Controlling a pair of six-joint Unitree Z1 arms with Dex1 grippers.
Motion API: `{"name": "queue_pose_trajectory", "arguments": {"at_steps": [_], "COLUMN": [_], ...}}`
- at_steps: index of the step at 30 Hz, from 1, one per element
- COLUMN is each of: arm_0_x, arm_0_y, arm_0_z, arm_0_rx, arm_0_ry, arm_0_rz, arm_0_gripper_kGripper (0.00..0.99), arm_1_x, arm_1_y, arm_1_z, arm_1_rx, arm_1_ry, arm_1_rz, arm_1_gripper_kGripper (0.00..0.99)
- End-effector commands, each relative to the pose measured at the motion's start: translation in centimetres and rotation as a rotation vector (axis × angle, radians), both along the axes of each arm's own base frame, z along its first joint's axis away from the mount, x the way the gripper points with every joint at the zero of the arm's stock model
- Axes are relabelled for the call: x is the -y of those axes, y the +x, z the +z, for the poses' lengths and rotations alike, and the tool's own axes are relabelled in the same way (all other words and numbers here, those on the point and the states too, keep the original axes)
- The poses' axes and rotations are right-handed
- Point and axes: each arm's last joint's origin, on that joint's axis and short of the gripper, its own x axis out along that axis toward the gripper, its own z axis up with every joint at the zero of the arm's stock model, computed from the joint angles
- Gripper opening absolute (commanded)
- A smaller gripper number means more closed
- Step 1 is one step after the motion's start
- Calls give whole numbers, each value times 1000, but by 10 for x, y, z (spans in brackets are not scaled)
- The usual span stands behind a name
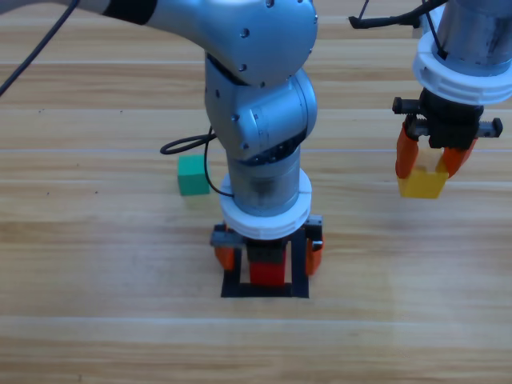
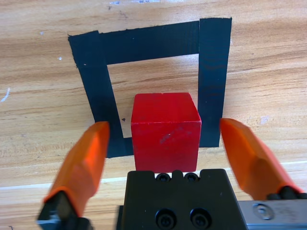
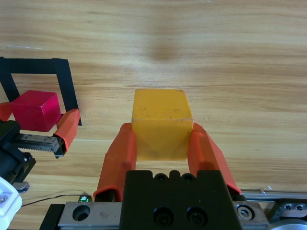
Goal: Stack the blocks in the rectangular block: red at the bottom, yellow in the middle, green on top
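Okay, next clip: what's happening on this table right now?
The left end effector sits open around the red cube, which rests inside the black tape square. Off to the right, the right end effector is shut on the yellow cube. The green cube sits alone on the table, untouched. Nothing is stacked yet.

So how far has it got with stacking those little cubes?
Done: the small matte red cube sits in the black tape square, the left hand open around it. In hand: the right hand grips the small yellow cube, away from the square. Left: the small teal-green cube lies untouched on the wooden table.
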Motion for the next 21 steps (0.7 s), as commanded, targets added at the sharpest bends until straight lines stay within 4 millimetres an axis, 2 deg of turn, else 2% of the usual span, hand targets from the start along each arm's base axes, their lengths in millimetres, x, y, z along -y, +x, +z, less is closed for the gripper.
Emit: {"name": "queue_pose_trajectory", "arguments": {"at_steps": [1,3,5,9,11,12,16,21], "arm_0_x": [1,-3,-8,-22,-43,-60,-127,-192], "arm_0_y": [-13,-15,-18,-26,-30,-29,-17,-2], "arm_0_z": [22,39,65,141,168,176,178,168], "arm_0_rx": [40,68,112,224,263,271,258,210], "arm_0_ry": [-14,-42,-84,-160,-148,-137,-52,39], "arm_0_rz": [-24,-15,-8,-18,-16,-8,-1,-26], "arm_0_gripper_kGripper": [990,990,990,990,990,990,990,990], "arm_1_x": [-12,-12,-13,-16,-18,-20,-32,-57], "arm_1_y": [-2,-4,-5,-12,-17,-21,-33,-46], "arm_1_z": [-12,-10,-9,-2,3,6,11,9], "arm_1_rx": [-21,-15,-12,21,38,44,50,29], "arm_1_ry": [-3,-2,-1,-15,-15,-13,4,45], "arm_1_rz": [33,34,33,41,45,44,54,73], "arm_1_gripper_kGripper": [0,0,0,0,0,0,0,0]}}
